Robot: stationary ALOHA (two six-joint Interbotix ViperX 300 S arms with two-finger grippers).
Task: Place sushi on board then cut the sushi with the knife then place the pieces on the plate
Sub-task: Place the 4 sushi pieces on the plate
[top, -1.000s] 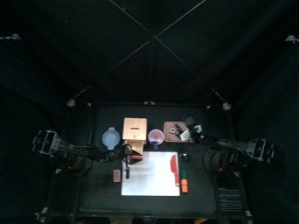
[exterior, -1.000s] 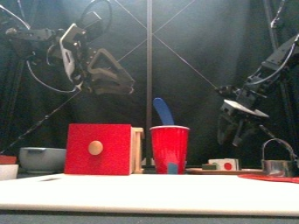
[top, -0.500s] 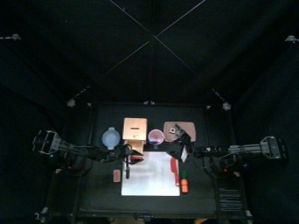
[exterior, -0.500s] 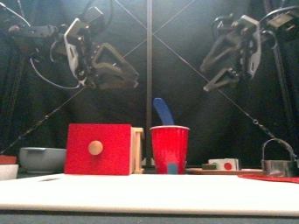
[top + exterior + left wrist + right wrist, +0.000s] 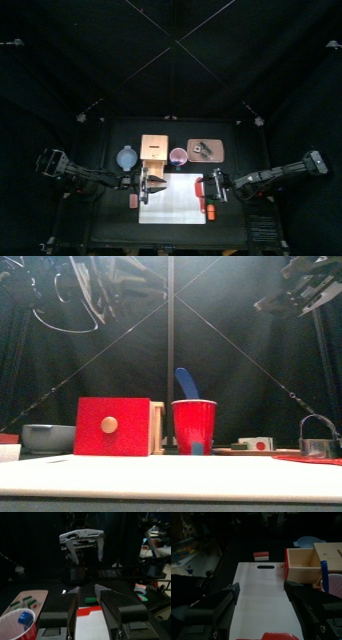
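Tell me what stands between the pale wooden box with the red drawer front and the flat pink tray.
A red cup holding a blue toy knife stands there, clearest in the front view.

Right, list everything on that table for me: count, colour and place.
cutting board: one, white, front middle
box: one, pale wood with a red drawer front, behind the board
cup: one, red, right of the box
knife: one, blue, standing in the cup
bowl: one, blue-grey, left of the box
tray: one, pink, back right, small toys on it
cutter: one, metal, far right
red knife: one, along the board's right edge
small toy: one, red and white, left of the board
left gripper: open, raised over the board's left
right gripper: open, raised over its right
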